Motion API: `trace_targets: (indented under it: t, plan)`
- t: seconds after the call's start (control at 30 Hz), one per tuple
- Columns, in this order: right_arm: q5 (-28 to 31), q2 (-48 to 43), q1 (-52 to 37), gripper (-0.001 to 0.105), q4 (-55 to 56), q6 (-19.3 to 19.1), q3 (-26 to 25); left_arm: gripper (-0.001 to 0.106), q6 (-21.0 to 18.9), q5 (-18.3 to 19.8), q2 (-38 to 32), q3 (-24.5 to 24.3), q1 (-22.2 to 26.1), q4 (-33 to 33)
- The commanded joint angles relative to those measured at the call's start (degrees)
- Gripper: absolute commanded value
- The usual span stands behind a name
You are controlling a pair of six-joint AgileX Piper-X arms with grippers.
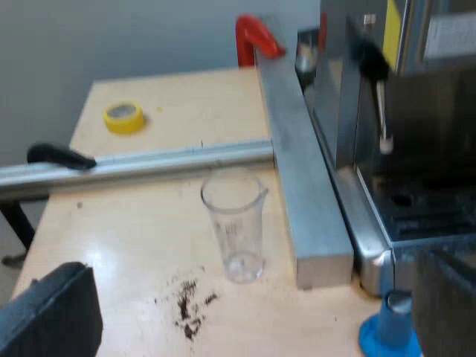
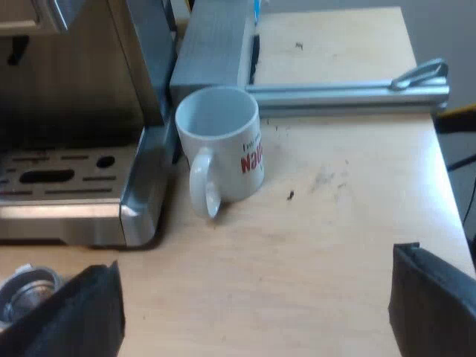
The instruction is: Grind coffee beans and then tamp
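Tamper point(image 1: 387, 328) just beside espresso machine point(image 1: 343, 97)

Blue tamper point(image 1: 390, 327) upright just beside the espresso machine point(image 1: 424, 212)'s front corner.

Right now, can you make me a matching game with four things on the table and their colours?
Things:
1. measuring glass
2. mug
3. tamper
4. tape roll

Colours:
A. yellow
B. blue
C. white with red letters
D. clear, see-through

Pairs: 1-D, 2-C, 3-B, 4-A.
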Motion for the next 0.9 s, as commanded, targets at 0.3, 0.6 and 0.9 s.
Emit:
trace_targets:
  t: [0.3, 0.6, 0.9]
  plan:
    - [-0.67, -2.39, 0.13, 0.074, -3.88, 3.52, 11.49, 0.085, -0.61, -0.54, -7.96, 6.19, -0.20, 1.59]
    - [-0.74, -2.29, 0.13, 0.074, -7.51, 3.52, 15.70, 0.085, -0.61, -0.54, -7.96, 6.58, -0.20, 1.85]
    - [0.39, -2.29, 0.13, 0.074, -7.71, 3.52, 15.74, 0.085, -0.34, -0.54, -7.96, 6.97, -0.20, 0.43]
